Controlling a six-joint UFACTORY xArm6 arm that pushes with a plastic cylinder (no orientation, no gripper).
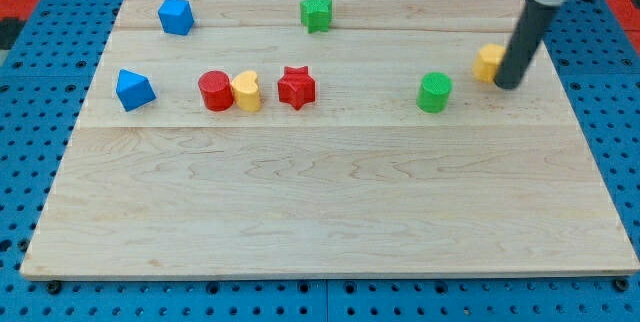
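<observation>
My tip is seen set down near the surface's right edge, in its far half, and it is pressed against — or at the least just beside — a yellow block, whose shape is partly hidden by the rod. The yellow block lies toward the view's left and slightly toward the view's top from my tip. No jaws are carried by this arm, so nothing can be told of their state.

A green cylinder is found near, further toward the view's left and a little nearer the front edge. Well apart, toward the left edge, a row is formed: a red star, a yellow heart-like block touching a red cylinder, and then a blue block (its shape looks wedge-like, though this is not certain). Near the far edge, a green star and a blue cube-like block are placed, apart from each other — the latter close to the far left corner
</observation>
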